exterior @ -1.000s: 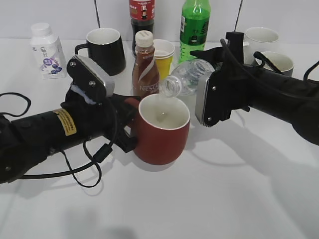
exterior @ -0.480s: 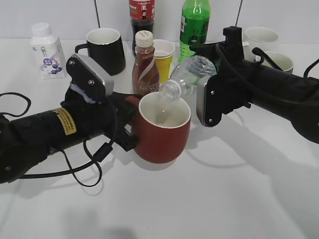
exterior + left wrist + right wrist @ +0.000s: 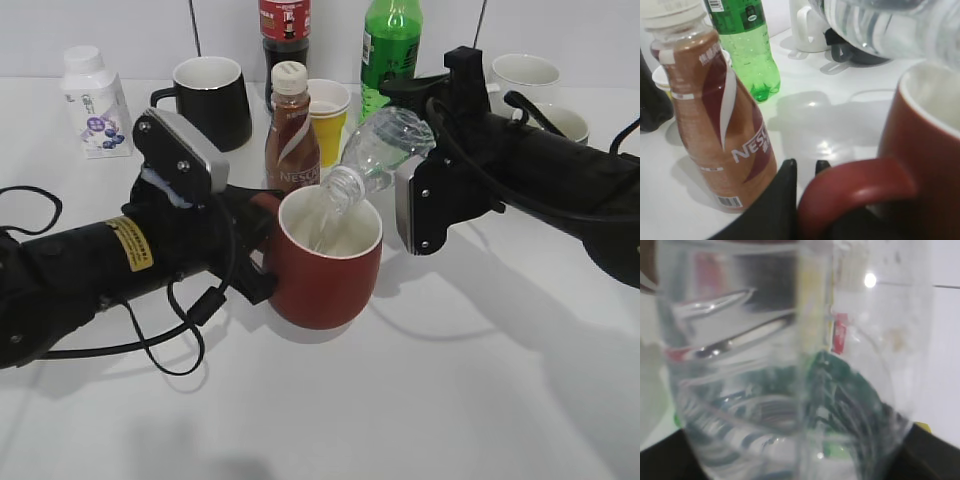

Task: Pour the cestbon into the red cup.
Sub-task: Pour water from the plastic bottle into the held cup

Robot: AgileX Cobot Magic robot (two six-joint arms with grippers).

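From the outside camera, the white table (image 3: 470, 400) is filling the picture, with a pale wall behind at 12 o'clock. The red cup (image 3: 325, 265) is sitting near the middle. The left tool (image 3: 262, 262) is squeezing its handle from 9 o'clock. The right tool (image 3: 425, 150) is gripping the cestbon (image 3: 385, 148), tipping its mouth down over the cup, and water is running in.

From the left wrist camera, black fingers (image 3: 782, 187) are hugging the red handle (image 3: 855, 187). A brown drink bottle (image 3: 715, 115) is standing at 9 o'clock and a green bottle (image 3: 747, 47) at 11 o'clock.

From the right wrist camera, the clear bottle (image 3: 785, 365) is covering nearly everything, very blurry.
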